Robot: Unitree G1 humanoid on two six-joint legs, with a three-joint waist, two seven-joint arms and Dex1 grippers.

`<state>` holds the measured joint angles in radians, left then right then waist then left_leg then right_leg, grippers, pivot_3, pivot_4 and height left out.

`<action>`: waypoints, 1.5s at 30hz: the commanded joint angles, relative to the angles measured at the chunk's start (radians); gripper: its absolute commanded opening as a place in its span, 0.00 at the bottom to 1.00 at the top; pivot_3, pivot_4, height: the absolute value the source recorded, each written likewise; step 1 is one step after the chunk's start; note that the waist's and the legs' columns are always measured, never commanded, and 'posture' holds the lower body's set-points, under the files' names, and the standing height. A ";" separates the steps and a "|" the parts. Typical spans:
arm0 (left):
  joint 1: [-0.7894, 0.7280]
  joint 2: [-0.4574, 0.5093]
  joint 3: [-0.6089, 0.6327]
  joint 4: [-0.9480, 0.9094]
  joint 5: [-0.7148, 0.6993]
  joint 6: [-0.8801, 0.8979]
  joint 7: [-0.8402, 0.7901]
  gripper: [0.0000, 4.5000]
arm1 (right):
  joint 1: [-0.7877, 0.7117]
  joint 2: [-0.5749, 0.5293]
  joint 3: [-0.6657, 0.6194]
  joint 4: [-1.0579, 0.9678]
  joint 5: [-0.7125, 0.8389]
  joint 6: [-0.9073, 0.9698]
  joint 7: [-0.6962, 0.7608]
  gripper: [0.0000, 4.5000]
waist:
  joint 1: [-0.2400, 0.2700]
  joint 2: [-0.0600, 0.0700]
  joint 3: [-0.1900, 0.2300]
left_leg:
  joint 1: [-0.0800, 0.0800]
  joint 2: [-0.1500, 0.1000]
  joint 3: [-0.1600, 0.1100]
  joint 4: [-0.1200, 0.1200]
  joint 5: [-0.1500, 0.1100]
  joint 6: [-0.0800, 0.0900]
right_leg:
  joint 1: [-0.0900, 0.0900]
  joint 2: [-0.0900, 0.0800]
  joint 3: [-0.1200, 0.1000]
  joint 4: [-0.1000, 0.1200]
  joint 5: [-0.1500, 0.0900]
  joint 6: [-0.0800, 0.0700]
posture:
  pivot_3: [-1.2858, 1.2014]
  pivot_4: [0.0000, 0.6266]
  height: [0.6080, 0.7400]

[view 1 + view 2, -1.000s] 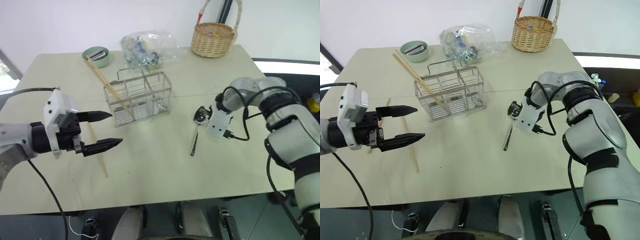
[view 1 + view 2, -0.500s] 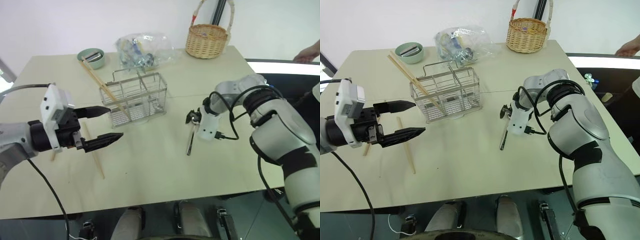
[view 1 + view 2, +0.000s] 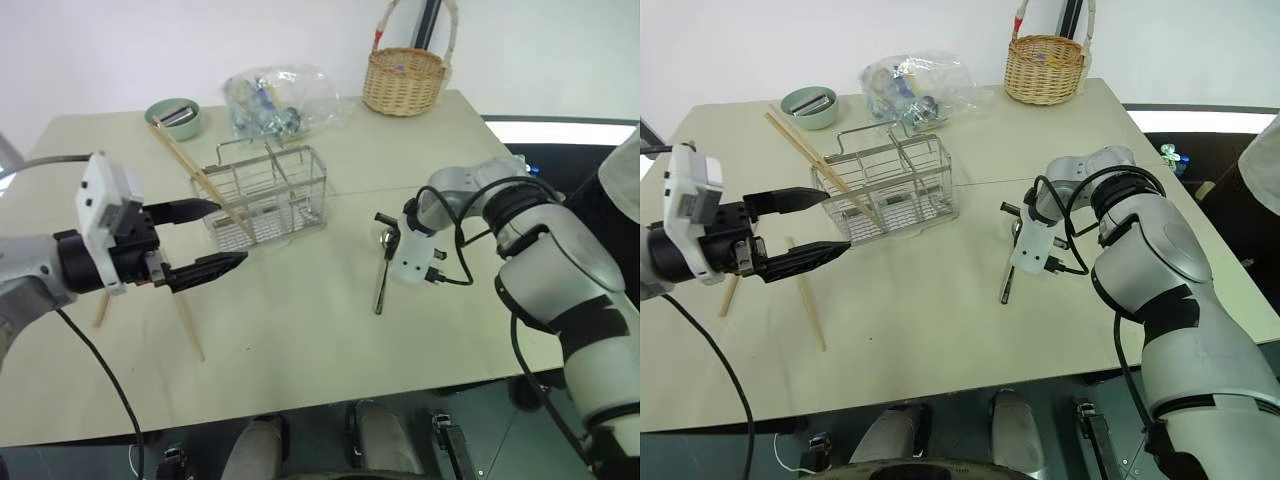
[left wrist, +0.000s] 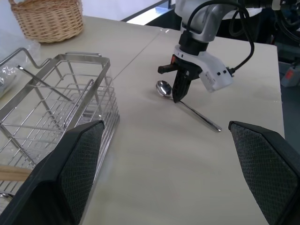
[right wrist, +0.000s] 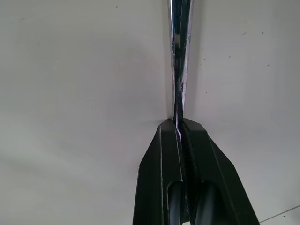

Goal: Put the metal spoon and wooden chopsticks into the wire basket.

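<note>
A pale table (image 3: 300,330) carries a wire basket (image 3: 268,195) near the middle of its far edge, two wooden chopsticks (image 3: 190,165) leaning inside it and two more lying flat toward the left edge. The left gripper (image 3: 205,240) hovers beside the basket, fingers spread wide. Toward the right edge, the right gripper (image 4: 180,93) points down, fingers pressed together on the metal spoon (image 3: 381,285) lying on the table.

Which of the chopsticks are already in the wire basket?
The two long chopsticks leaning slantwise out of the wire basket; the others lie flat on the table.
</note>
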<state>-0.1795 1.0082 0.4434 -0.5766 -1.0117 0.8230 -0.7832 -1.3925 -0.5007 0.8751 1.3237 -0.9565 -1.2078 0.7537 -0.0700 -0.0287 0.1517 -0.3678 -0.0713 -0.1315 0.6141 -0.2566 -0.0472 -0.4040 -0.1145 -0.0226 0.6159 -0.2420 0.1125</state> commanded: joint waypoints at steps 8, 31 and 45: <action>-0.051 -0.008 -0.020 0.006 0.009 -0.030 0.001 1.00 | 0.071 -0.043 -0.226 0.030 0.311 -0.030 0.214 0.00 | 0.001 0.000 0.000 | 0.000 0.000 0.000 0.000 0.000 0.000 | 0.001 0.000 0.000 -0.001 0.000 0.000 | 0.52 0.24 0.61; -0.173 0.034 -0.018 0.174 0.136 -0.096 -0.096 1.00 | 0.383 0.001 -0.840 -1.230 1.484 1.688 0.204 0.00 | 0.034 0.005 0.003 | -0.006 0.000 -0.003 0.004 -0.002 0.003 | -0.001 -0.004 -0.001 -0.003 0.001 0.000 | 0.52 0.24 0.61; -0.108 0.047 0.069 0.120 0.126 -0.066 -0.084 1.00 | 0.301 0.295 -0.822 -0.803 1.259 1.425 -0.041 0.00 | 0.026 0.003 0.002 | -0.005 0.000 -0.003 0.003 -0.001 0.003 | -0.001 -0.003 -0.001 -0.001 0.001 0.000 | 0.52 0.24 0.61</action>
<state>-0.2835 1.0380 0.4594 -0.4348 -0.8781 0.7591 -0.8707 -1.0600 -0.2161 0.0679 0.5104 0.3157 0.2574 0.7249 -0.0440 -0.0252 0.1534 -0.3732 -0.0714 -0.1345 0.6173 -0.2580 -0.0443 -0.4053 -0.1180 -0.0240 0.6145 -0.2411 0.1126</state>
